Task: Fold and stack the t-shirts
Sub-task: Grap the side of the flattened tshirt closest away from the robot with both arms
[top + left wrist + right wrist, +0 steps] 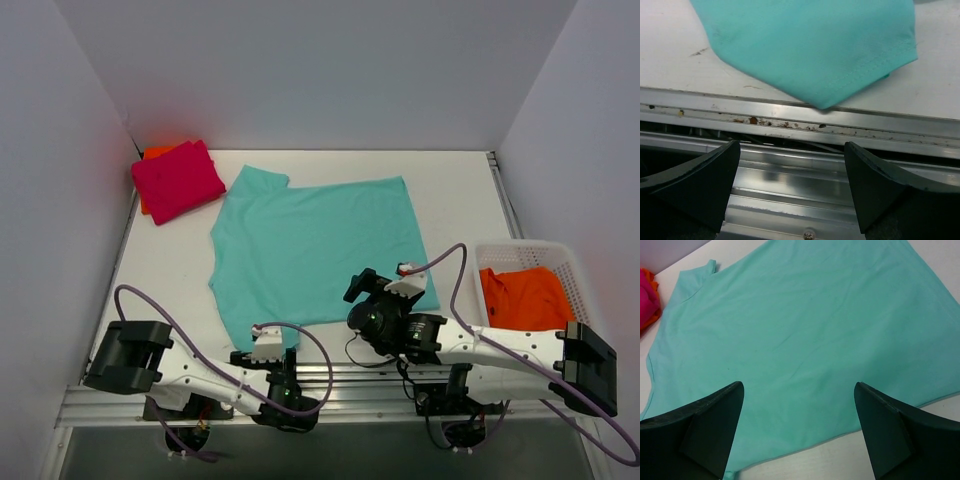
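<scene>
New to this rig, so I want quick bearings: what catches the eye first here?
A big teal cloth t-shirt lies spread flat across the middle of the table. In the far left corner a folded magenta-pink shirt rests on a folded orange shirt, and a white plastic basket on the right holds a second orange shirt. The left gripper and right gripper are open by its near edge.

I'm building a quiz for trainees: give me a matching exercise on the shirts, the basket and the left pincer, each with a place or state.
1 teal shirt
2 pink shirt
3 basket
4 left pincer

A open, empty
B holds an orange shirt
C folded, far left corner
D spread flat, in the middle

Pairs: 1-D, 2-C, 3-B, 4-A
</scene>
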### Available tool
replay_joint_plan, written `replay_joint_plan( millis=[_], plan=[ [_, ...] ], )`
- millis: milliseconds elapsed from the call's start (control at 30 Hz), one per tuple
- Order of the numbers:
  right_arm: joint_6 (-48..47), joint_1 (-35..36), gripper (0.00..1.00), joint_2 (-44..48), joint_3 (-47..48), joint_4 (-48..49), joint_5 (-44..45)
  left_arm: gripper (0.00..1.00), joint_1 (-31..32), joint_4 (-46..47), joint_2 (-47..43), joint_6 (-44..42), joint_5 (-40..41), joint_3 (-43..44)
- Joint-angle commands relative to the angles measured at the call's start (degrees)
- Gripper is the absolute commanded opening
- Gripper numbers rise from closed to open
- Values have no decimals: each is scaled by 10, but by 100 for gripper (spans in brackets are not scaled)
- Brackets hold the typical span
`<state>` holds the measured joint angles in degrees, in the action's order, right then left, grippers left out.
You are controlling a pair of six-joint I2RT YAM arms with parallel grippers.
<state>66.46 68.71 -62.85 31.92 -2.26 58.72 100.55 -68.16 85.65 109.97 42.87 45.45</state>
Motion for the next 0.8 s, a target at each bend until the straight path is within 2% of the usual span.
replay_joint_plan(
  millis=[0,133,367,467,500,600,633,767],
  plan=[
    [11,3,88,25,-12,2,47,94,7,-151,-26,340,10,6],
    [-1,2,88,32,-14,13,50,97,7,-112,-126,351,33,-69],
    [-5,-3,88,13,-8,16,55,99,3,-88,-161,367,57,-122],
    [-5,-6,88,4,-5,17,54,100,-11,-45,-192,366,72,-160],
    [-5,-6,88,2,-5,17,54,96,-14,-17,-203,365,87,-171],
    [-8,-9,88,-11,0,16,52,93,-32,27,-248,351,119,-212],
    [-8,-9,88,-19,2,17,51,93,-41,40,-267,335,128,-221],
    [-18,-14,88,-37,7,50,43,93,-105,143,-314,162,151,-234]
  ],
)
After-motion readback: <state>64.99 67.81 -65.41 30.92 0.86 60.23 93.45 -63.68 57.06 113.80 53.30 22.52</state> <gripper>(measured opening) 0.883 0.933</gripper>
